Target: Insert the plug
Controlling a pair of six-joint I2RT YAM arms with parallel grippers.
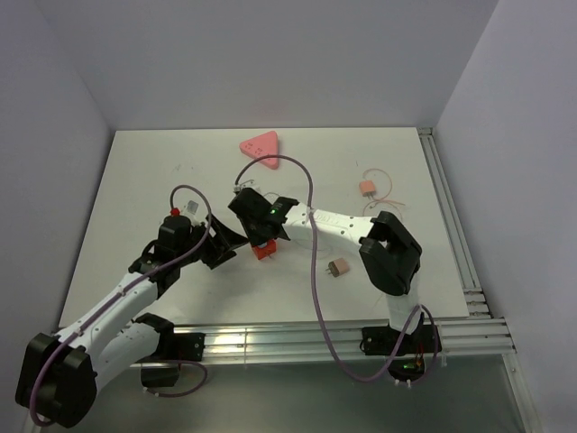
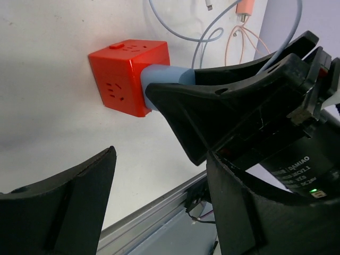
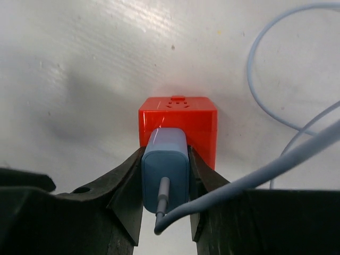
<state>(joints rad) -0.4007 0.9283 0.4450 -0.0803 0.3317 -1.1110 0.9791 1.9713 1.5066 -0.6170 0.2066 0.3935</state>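
A red socket cube sits on the white table, also in the left wrist view and the top view. A blue plug with a grey-blue cable sits against the cube's near face, and it also shows in the left wrist view. My right gripper is shut on the blue plug, one finger on each side. My left gripper is open and empty, a little left of the cube in the top view.
A pink triangular piece lies at the back of the table. A pink adapter with a thin cable is at the right, a small brown plug near the front. The plug's cable trails over the table.
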